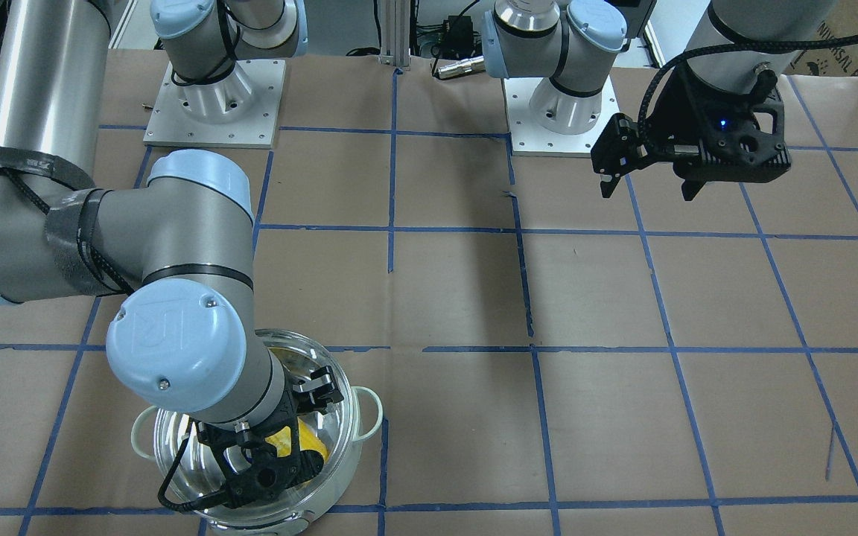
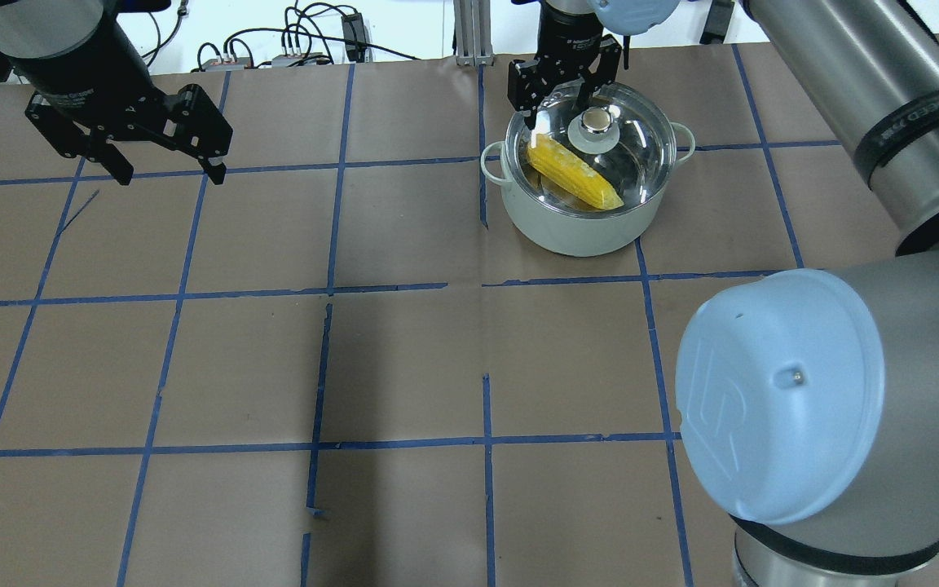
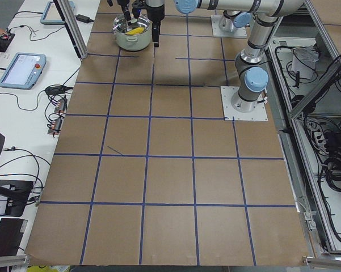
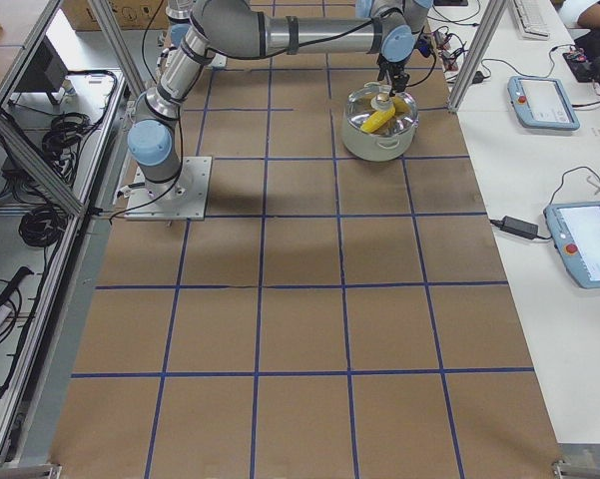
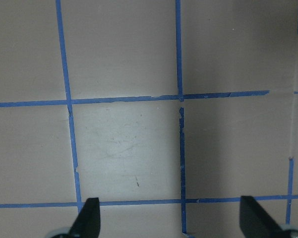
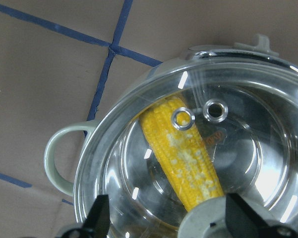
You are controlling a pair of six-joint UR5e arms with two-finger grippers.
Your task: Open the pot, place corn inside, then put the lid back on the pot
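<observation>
The pot [image 2: 569,234], with its pale mint wall, stands at the far right of the table. The clear glass lid [image 2: 641,155] sits on it. The yellow corn [image 2: 572,172] lies inside, seen through the glass, and also shows in the right wrist view [image 6: 183,148]. My right gripper [image 2: 571,102] is open just above the lid. Its fingers stand near the knob [image 6: 208,218] without closing on it. My left gripper [image 2: 164,175] is open and empty, high over the far left of the table.
Brown paper with a blue tape grid [image 2: 404,359] covers the table. The right arm's elbow [image 2: 787,399] looms over the near right corner. Both arm bases [image 1: 213,104] stand at the robot's side. Tablets and cables [image 4: 584,239] lie off the table's edge.
</observation>
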